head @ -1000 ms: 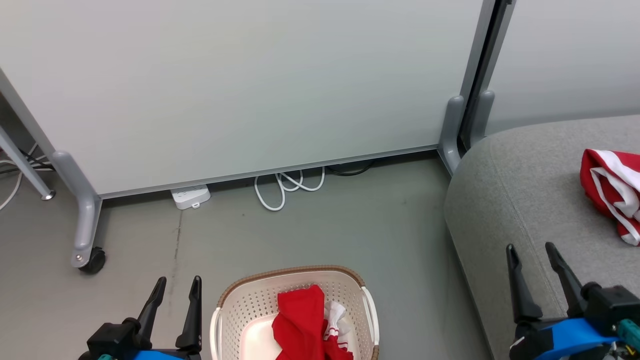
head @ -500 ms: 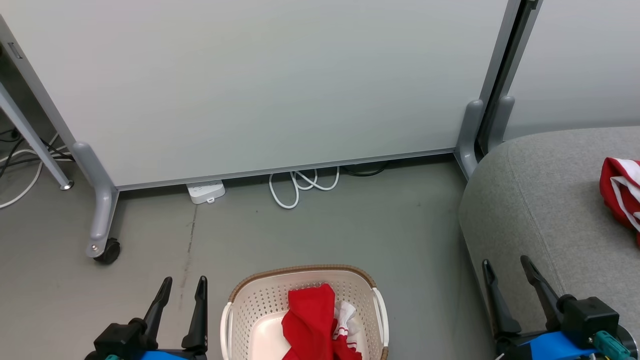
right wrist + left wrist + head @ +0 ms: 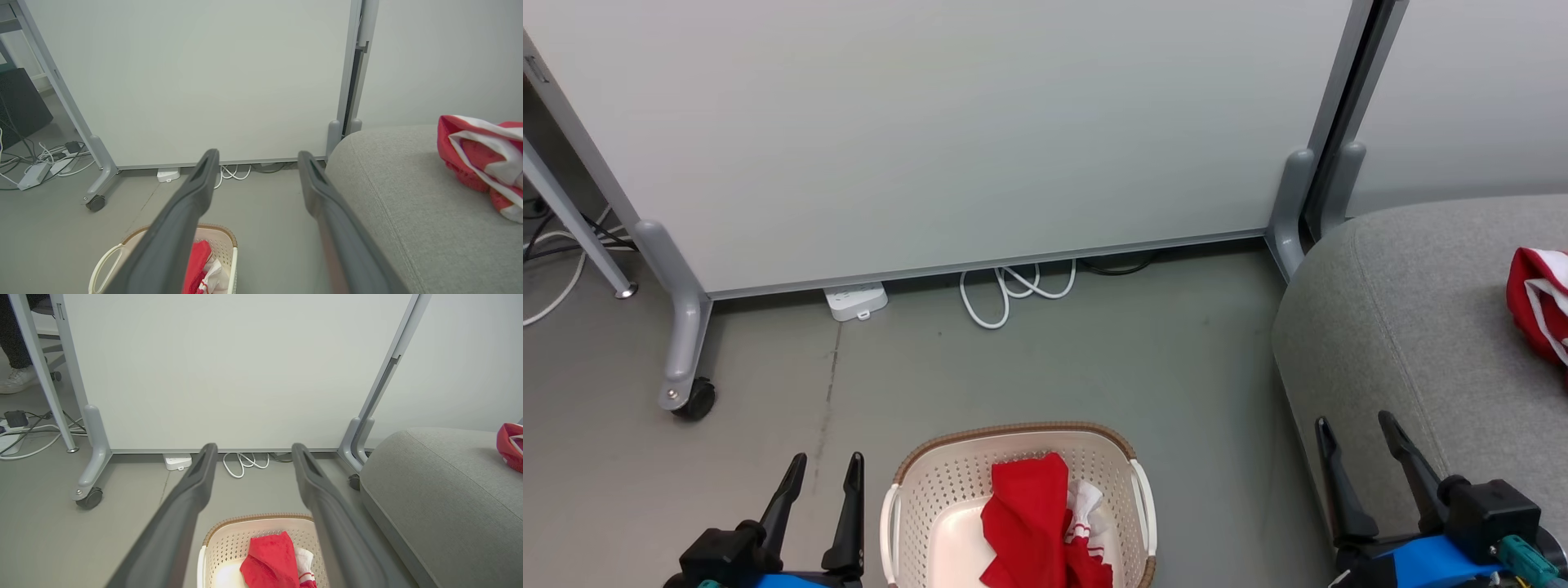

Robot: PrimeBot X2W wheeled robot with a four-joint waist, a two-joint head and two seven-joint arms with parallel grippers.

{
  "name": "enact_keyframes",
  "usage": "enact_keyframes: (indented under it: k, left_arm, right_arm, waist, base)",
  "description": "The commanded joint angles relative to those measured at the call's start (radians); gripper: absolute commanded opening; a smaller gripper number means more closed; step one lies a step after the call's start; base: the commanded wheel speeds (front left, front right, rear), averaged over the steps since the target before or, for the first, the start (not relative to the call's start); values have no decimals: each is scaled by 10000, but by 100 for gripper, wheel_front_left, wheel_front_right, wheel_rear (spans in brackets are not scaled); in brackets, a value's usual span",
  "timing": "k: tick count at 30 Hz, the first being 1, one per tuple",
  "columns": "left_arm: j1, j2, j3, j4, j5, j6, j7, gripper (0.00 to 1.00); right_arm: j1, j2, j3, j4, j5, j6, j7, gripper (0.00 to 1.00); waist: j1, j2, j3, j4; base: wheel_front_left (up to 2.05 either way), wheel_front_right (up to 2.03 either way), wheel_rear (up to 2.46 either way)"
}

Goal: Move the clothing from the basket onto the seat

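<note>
A red garment with white bands (image 3: 1033,523) (image 3: 271,563) (image 3: 198,261) lies crumpled in the cream basket (image 3: 931,490) (image 3: 233,539) (image 3: 222,241) on the floor at bottom centre. Another red and white garment (image 3: 1539,302) (image 3: 478,159) (image 3: 510,446) rests on the grey seat (image 3: 1405,310) (image 3: 400,196) (image 3: 429,490) at the right. My left gripper (image 3: 823,468) stands open, empty, left of the basket. My right gripper (image 3: 1354,426) is open and empty at the seat's near left edge.
A pale rolling partition (image 3: 947,139) stands behind, its castor leg (image 3: 682,359) at the left. A white power strip (image 3: 856,300) and coiled white cable (image 3: 1013,290) lie under it. More cables (image 3: 36,163) trail at far left. A person's shoe (image 3: 14,379) shows behind the partition.
The head camera has swung left and tilted slightly, so the whole scene slid right. My right gripper has drawn lower and left in view. Both grippers stay open.
</note>
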Motion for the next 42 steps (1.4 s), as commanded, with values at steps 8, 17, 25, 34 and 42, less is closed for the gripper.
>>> enact_keyframes:
  k: [8, 17, 25, 34, 42]
  left_arm:
    - [-661, 26, -108, -125, 87, -41, -35, 100]
    - [-2210, 377, -832, 508, 275, -53, -35, 100]
    - [-4033, 854, -1692, 2276, -74, -44, 161, 100]
    - [-5297, 1325, -1710, 4694, -279, 21, 679, 100]
    - [-6053, 1472, -1469, 6021, -526, 331, 925, 100]
  right_arm:
    - [-1011, 33, 181, -358, -63, -7, -165, 100]
    - [-2569, -99, 786, -396, -20, -7, -388, 100]
    - [-3881, -34, 1178, -125, 150, -7, -963, 100]
    - [-5189, 138, 2277, 765, 472, -7, -1708, 100]
    - [-5762, 160, 2838, 1429, 1229, -7, -2188, 100]
  waist:
    - [1, 0, 1565, -626]
    - [1, 0, 4106, -1670]
    - [1, 0, 6162, -2816]
    - [1, 0, 7690, -4170]
    - [1, 0, 8501, -4768]
  base:
    - [0, 0, 0]
    - [0, 0, 0]
    - [0, 0, 0]
    - [0, 0, 0]
    - [0, 0, 0]
